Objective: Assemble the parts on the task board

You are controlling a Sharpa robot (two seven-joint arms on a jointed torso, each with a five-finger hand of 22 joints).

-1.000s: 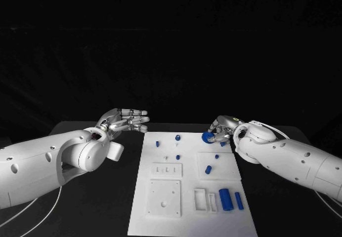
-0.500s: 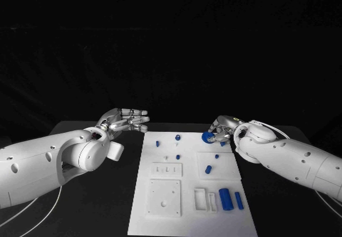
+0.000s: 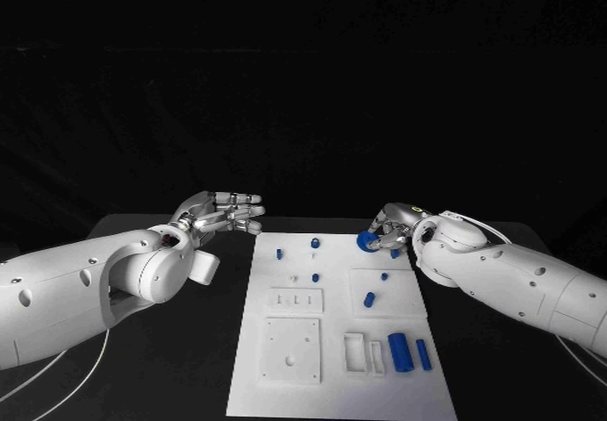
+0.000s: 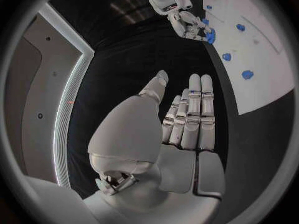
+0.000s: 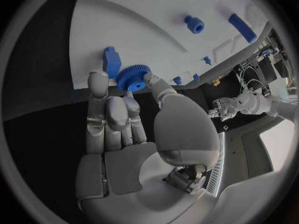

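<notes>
Over at the 1 o'clock corner of the white rectangular task board (image 3: 335,351), the right robot hand (image 3: 386,230) was pinching a small round blue toothed gear (image 3: 371,243) between thumb and fingertips, holding it just above the board's far right edge. From the right wrist camera you could see the gear (image 5: 131,77) pretty clearly, ridged rim and all, with a blue block-shaped part (image 5: 112,61) sitting on the board right next to it.

At about 10 to 11 o'clock from the board, the left robot hand (image 3: 225,213) floated over the black tabletop (image 3: 165,351), released and holding nothing, fingers laid out straight side by side (image 4: 187,115).

Rest of the blue stuff sat on the board: a couple of little pegs (image 3: 314,243) toward 12 o'clock, a short blue cylinder (image 3: 369,300) roughly in the middle right, and a fatter blue cylinder (image 3: 400,353) with a thin blue bar (image 3: 424,354) beside it down around 5 o'clock. White recessed plates (image 3: 292,351) took up the 7 o'clock side.
</notes>
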